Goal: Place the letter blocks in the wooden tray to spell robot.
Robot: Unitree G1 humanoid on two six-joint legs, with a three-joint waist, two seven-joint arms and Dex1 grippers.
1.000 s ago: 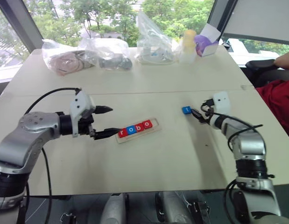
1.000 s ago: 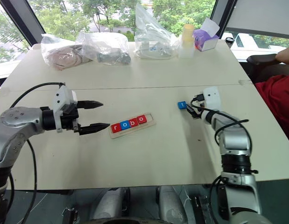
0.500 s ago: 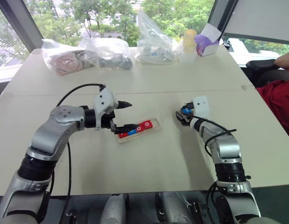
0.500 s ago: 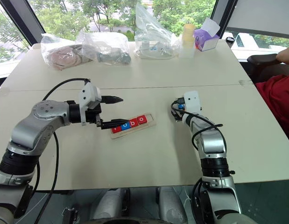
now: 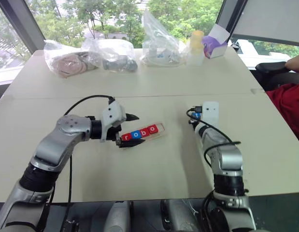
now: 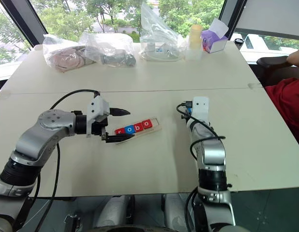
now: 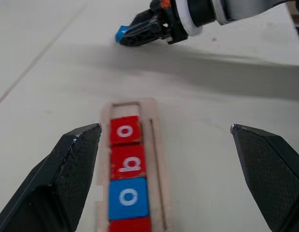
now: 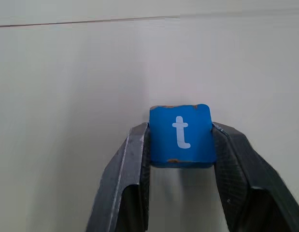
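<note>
The wooden tray (image 5: 161, 132) lies slanted at the table's middle, with letter blocks r (image 5: 125, 137), o (image 5: 135, 134), b (image 5: 144, 131) and o (image 5: 153, 128) in a row. Its right end slot is bare. My left gripper (image 5: 135, 130) is open, and its fingers (image 7: 67, 169) straddle the tray's left end without touching the blocks. To the right of the tray, my right gripper (image 8: 180, 145) is shut on the blue t block (image 8: 180, 134), held low over the table. That block (image 7: 121, 34) also appears in the left wrist view, beyond the tray's bare end.
Clear plastic bags (image 5: 110, 55) of odds and ends, a yellow bottle (image 5: 195, 46) and a purple box (image 5: 214, 43) line the table's far edge. A person in red (image 5: 289, 106) sits at the right. A seam (image 5: 139, 95) crosses the table behind the tray.
My right gripper has closed on the blue t block and shifted left toward the tray. My left gripper has moved right until its open fingers straddle the tray's left end.
</note>
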